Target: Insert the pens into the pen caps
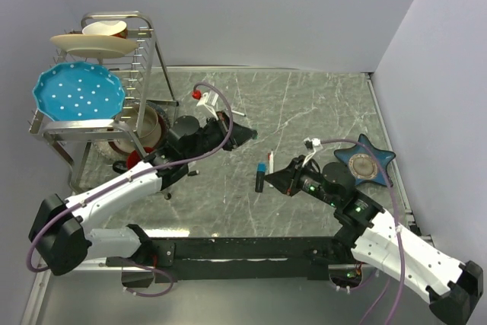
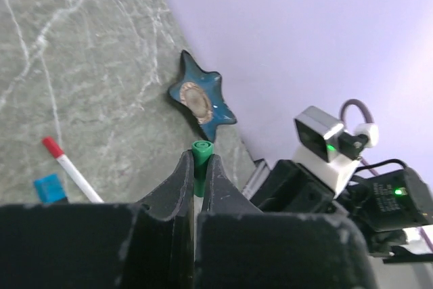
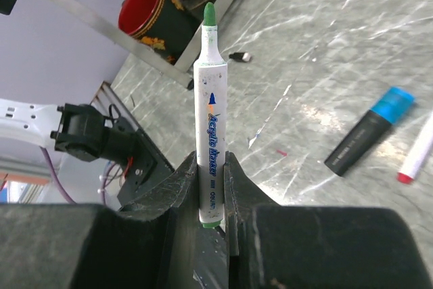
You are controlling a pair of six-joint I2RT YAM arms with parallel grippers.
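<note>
My left gripper is shut on a green pen cap, whose end pokes out between the fingertips. My right gripper is shut on a white-barrelled pen with its bare green tip pointing away from the wrist. From above, the left gripper and the right gripper face each other over mid-table, a short gap apart. Between them lie a black pen with a blue end and a thin white pen with a red end.
A dish rack with a blue plate, bowls and a red mug stands at the back left. A blue star-shaped dish sits right of the right gripper. A small black piece lies near the rack's foot.
</note>
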